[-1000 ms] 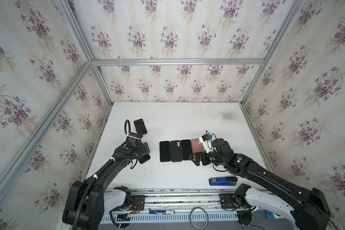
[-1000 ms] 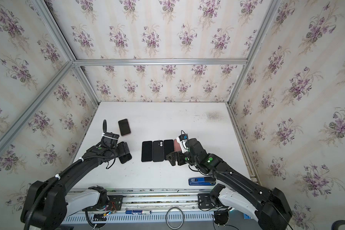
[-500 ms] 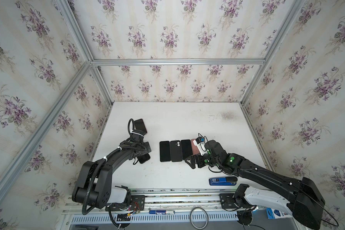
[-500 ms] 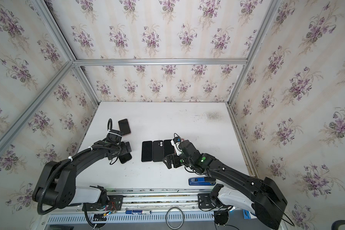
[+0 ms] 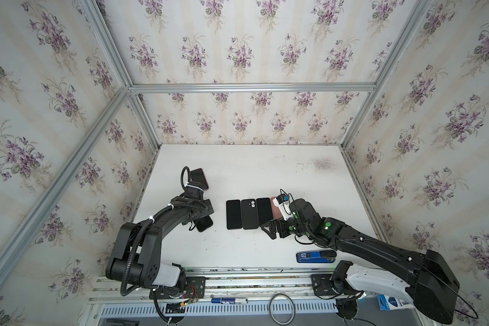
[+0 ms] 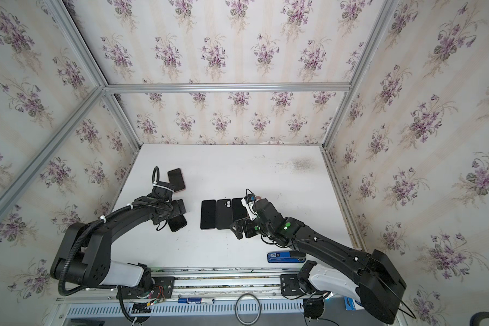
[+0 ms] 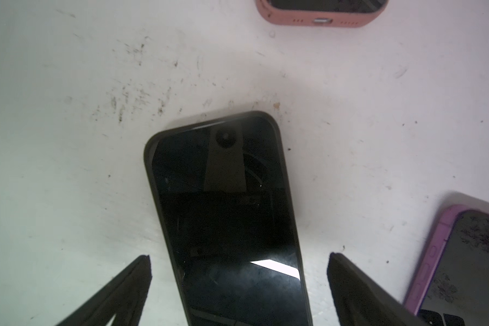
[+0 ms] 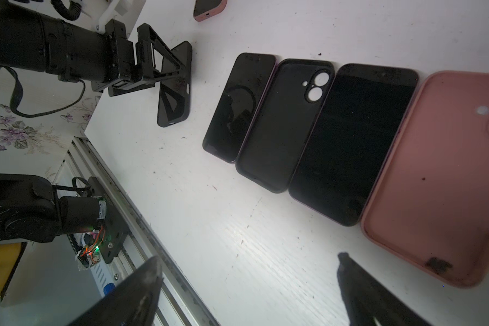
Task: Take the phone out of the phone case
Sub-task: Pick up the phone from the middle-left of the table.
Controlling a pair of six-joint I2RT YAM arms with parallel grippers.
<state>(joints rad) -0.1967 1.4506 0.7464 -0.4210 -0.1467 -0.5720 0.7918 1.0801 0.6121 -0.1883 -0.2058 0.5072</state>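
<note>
Approach to grasp in hand: the left tool (image 7: 239, 255), jaws apart and empty, straddles the black-cased phone (image 7: 226, 211) lying flat on the counter (image 7: 68, 141) at frame centre. The right tool (image 8: 249, 259) hovers, likewise apart. Next, likely closing on the case edges squarely.

White table (image 5: 266, 175): row of phones and cases (image 5: 249, 214), blue object (image 5: 315, 256)

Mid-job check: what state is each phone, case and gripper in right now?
left gripper: open, around black-cased phone, not clamping.
black-cased phone: in its case, flat, screen up.
right gripper: open, empty.
black case: empty, lying flat.
pink case: empty, lying flat.
pink-cased phone: in its case, flat.
</note>
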